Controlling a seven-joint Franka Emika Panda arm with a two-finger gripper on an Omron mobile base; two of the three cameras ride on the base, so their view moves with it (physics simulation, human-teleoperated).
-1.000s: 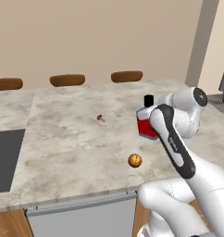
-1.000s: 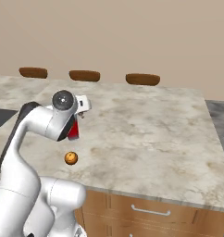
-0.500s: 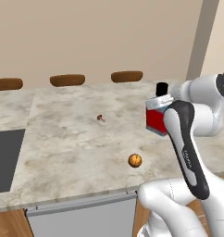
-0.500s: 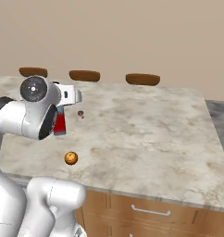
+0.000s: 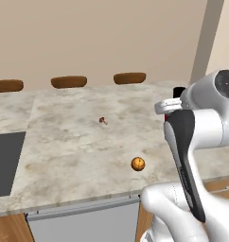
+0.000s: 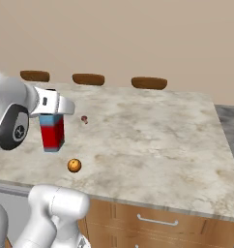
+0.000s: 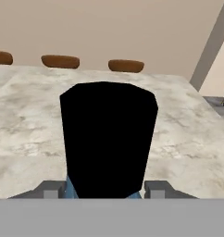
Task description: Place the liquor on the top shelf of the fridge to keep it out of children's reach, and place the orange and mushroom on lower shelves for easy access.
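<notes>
Right base view is showing the small flat bottle with a blue top half and a red bottom half, the liquor [image 6: 52, 131], hanging under the robot's hand near the left edge of the pale marble counter [image 6: 153, 131]. It is looking lifted a little off the stone, though I cannot be sure of that. The gripper [image 7: 106, 189] is holding the liquor by its blue upper part. In the hand view the two dark finger tips [image 7: 50, 190] are sitting on each side of the bottle, with the big black cap [image 7: 108, 139] right in front of the camera.

The small round orange ball [image 6: 74, 165] is lying near the front edge of the counter, just in front of the bottle and apart from it. The tiny reddish-brown mushroom [image 6: 84, 118] is lying further back, toward the middle of the counter, well apart from the orange. Three brown chair tops [image 6: 88, 78] are peeking up behind the far edge.

I think the robot is carrying the liquor away to the fridge. To do it well, it should be keeping the bottle upright and the grip firm, lifting it clear of the counter before swinging, and going slowly so the bottle is not slipping. It should also be steering past the orange and not bumping it.
</notes>
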